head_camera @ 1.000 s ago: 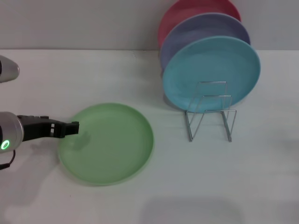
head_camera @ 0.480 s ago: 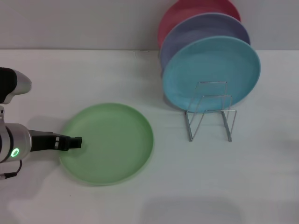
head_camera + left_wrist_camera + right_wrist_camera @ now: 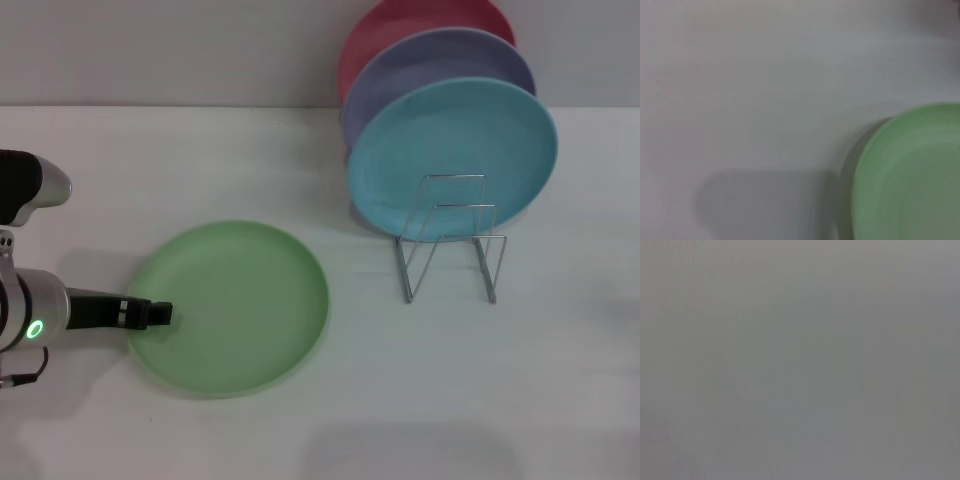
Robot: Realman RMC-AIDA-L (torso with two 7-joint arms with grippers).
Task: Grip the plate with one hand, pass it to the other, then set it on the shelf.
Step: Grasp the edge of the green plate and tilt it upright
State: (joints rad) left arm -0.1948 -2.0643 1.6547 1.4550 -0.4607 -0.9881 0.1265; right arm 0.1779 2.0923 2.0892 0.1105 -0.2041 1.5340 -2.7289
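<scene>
The light green plate [image 3: 235, 305] lies flat on the white table, left of centre in the head view. Its rim also shows in the left wrist view [image 3: 910, 175]. My left gripper [image 3: 160, 314], black and slim on a silver-grey arm with a green ring, reaches in low from the left and sits at the plate's left rim. The silver wire shelf [image 3: 450, 245] stands to the right of the plate. My right gripper is out of view; the right wrist view shows only plain grey.
A turquoise plate [image 3: 450, 160] stands upright in the shelf's back slots, with a lavender plate [image 3: 440, 65] and a red plate [image 3: 400, 25] behind it. The shelf's front loops hold nothing. A grey wall runs behind the table.
My left gripper has moved lower at the plate's left rim. The plate has not moved.
</scene>
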